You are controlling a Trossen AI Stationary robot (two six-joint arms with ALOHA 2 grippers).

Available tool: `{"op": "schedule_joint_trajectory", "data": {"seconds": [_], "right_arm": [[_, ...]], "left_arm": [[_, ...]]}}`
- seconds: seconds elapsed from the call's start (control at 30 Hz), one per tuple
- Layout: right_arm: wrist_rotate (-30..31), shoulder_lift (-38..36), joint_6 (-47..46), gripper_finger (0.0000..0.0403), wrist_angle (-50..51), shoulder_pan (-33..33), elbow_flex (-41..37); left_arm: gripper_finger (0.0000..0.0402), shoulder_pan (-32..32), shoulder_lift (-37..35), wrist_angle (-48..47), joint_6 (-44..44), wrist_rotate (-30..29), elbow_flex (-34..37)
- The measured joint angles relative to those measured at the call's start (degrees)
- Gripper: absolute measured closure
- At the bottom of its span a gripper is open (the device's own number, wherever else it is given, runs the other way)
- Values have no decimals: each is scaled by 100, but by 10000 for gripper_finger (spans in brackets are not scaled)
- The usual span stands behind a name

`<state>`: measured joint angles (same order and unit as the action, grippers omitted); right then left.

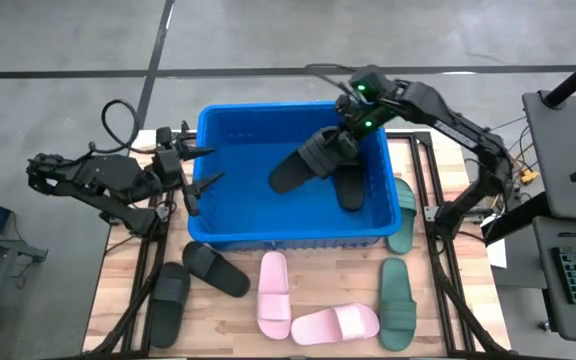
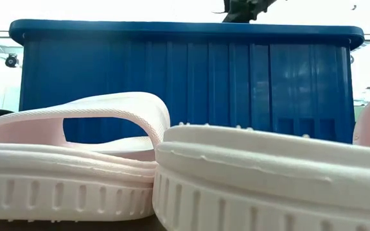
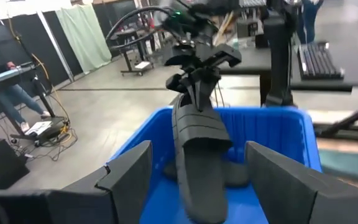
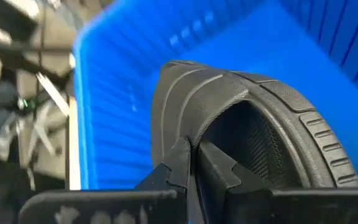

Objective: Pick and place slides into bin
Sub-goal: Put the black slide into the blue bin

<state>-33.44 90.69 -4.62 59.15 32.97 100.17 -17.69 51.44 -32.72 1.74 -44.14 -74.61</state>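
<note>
At left, beside the outer wall of the large bright blue plastic bin point(image 1: 230, 235): left gripper point(image 1: 200, 168), fingers spread wide, holding nothing. Over the bin interior: right gripper point(image 1: 346, 132), clamped tight on the strap of a black foam slide point(image 1: 303, 165). Hanging below the pincer, long axis slanting down toward the left arm. Directly under it, blue floor; just beside, another black slide point(image 1: 350, 187) already inside. Probably handover to left gripper next.

Bin point(image 2: 185, 83) hides its contents in low view, pink slides point(image 2: 76, 160) cropped
</note>
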Motion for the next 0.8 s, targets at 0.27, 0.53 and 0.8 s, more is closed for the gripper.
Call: {"op": "schedule_joint_trajectory", "data": {"seconds": [0.27,0.53,0.8], "right_arm": [[5,1143,452,392,1311,4,1317],[-680,1651,349,392,1440,199,2162],[-937,1710,349,392,1502,337,2227]], "left_arm": [[162,11,104,-564,136,234,0],[162,168,816,-309,2020,169,0],[162,600,2033,1265,4138,-706,0]]}}
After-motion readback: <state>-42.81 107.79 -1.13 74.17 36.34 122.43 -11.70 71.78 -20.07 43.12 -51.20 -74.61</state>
